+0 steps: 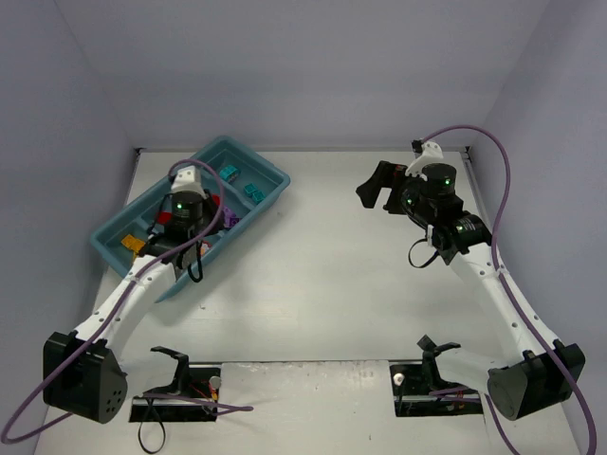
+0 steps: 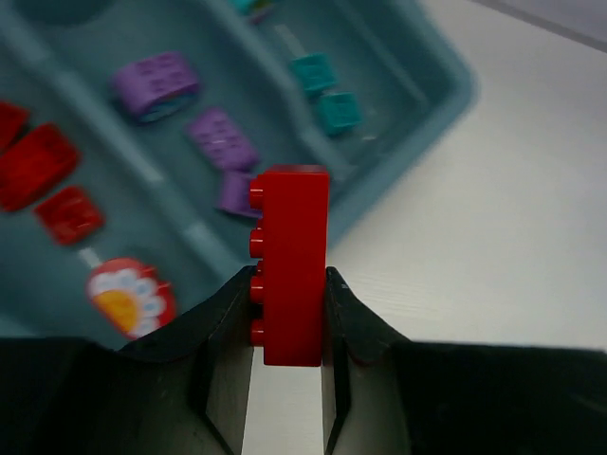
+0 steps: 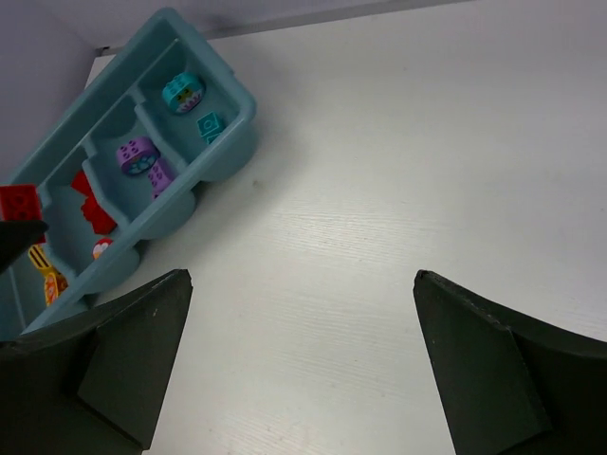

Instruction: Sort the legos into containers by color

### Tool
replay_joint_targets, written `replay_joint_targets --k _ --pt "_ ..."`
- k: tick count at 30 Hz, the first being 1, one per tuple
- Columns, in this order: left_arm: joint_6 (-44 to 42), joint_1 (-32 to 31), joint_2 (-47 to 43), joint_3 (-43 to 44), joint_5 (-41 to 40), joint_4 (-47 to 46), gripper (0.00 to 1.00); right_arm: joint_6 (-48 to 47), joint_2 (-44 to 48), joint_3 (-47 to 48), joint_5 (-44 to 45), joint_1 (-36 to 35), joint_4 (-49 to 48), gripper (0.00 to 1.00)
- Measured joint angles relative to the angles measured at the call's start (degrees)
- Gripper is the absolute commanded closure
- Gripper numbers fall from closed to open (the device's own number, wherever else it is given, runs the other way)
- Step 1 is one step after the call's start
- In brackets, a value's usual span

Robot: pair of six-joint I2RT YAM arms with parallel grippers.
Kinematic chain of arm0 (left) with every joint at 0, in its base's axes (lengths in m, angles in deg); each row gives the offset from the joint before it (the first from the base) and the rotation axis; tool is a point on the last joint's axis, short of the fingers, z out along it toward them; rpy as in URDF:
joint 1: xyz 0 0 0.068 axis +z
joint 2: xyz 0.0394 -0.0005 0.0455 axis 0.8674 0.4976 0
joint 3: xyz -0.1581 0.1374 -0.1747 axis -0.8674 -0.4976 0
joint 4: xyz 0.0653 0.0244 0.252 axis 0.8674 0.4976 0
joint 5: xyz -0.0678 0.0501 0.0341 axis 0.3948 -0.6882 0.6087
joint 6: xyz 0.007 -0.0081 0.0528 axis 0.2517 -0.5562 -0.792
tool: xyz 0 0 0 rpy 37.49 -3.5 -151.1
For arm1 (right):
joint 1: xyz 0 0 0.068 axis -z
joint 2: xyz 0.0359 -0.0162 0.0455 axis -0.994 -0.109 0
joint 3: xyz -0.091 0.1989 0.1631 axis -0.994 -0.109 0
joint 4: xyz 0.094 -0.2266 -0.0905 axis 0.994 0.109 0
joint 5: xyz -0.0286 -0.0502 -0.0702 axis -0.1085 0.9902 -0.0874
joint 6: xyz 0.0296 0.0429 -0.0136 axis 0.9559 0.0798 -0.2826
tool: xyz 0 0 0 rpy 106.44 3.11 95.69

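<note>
The left gripper [image 2: 287, 281] is clenching a red lego [image 2: 292, 223] between its two fingers. The brick is standing upright in the grip with its studs facing sideways, and roughly its lower half is sitting between the pads. From the wrist view it is hanging in front of the tray's long side, next to the compartment with the purple pieces; how high it is hanging above the tray cannot be told.

The tray [image 3: 232, 156] is lying at an angle near the far left corner of the table [image 1: 322, 284]. In the end compartment closest to the table's middle, two small teal legos [image 2: 313, 72] are lying beside each other, and a rounded teal piece [image 3: 183, 90] is resting further along in the same compartment. In the next compartment three purple legos [image 2: 220, 137] are lying close together. The compartment after that is holding several red legos [image 2: 36, 163], and a round piece with a flower print [image 2: 128, 296] appears to be lying near them by the long wall. Orange-yellow legos [image 3: 47, 280] are sitting in the compartment at the end towards the left edge.

The right gripper [image 3: 299, 284] is hanging released over the far right part of the table, well apart from the tray, its jaws spread wide with only bare table showing between them.
</note>
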Motion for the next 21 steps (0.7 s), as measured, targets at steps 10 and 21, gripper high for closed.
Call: replay_joint_targets --k 10,21 --pt "0.37 20.5 7.85 3.89 -2.03 13.53 0.62 -2.47 5.27 -3.08 0.83 1.86 3.93 0.0" --pt "-3.39 23.32 14.6 10.12 2.89 14.88 0.42 -4.74 5.64 -3.26 1.42 2.82 6.45 0.0"
